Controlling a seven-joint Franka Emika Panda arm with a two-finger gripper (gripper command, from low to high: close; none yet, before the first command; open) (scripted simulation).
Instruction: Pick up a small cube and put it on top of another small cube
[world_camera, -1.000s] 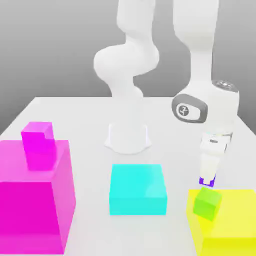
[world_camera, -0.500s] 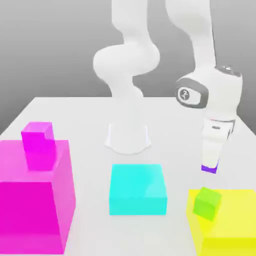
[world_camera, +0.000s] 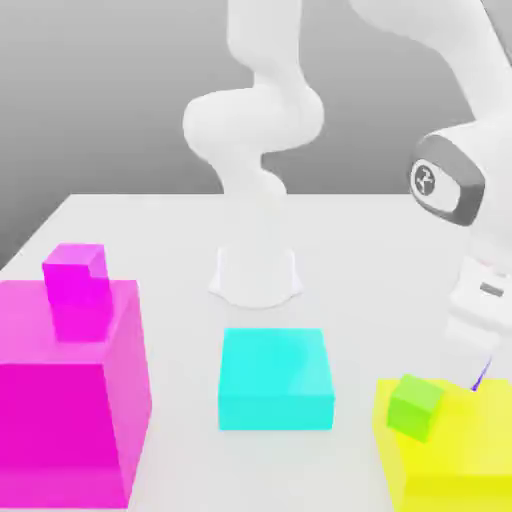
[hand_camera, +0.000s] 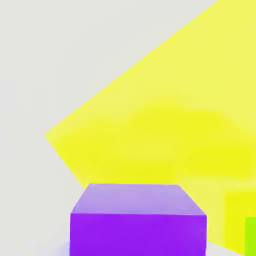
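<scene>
The small violet-purple cube (world_camera: 481, 377) shows as a thin sliver under my gripper (world_camera: 477, 368), just behind the far edge of the big yellow block (world_camera: 470, 450). The gripper is shut on it and holds it off the table. In the hand view the purple cube (hand_camera: 138, 220) sits close to the camera, with the yellow block's top (hand_camera: 165, 130) spread beyond it. A small lime-green cube (world_camera: 415, 407) rests on the yellow block by its edge toward the exterior view's left, apart from the gripper; its edge (hand_camera: 250, 237) also appears in the hand view.
A cyan block (world_camera: 276, 378) lies in the middle of the white table. At the exterior view's left a large magenta block (world_camera: 65, 400) carries a smaller magenta cube (world_camera: 76, 290). The arm's white base (world_camera: 255, 275) stands behind the cyan block.
The gripper lifted with the purple cube from beside the green cube, then swung toward the exterior view's right and came down behind the yellow block's far edge.
</scene>
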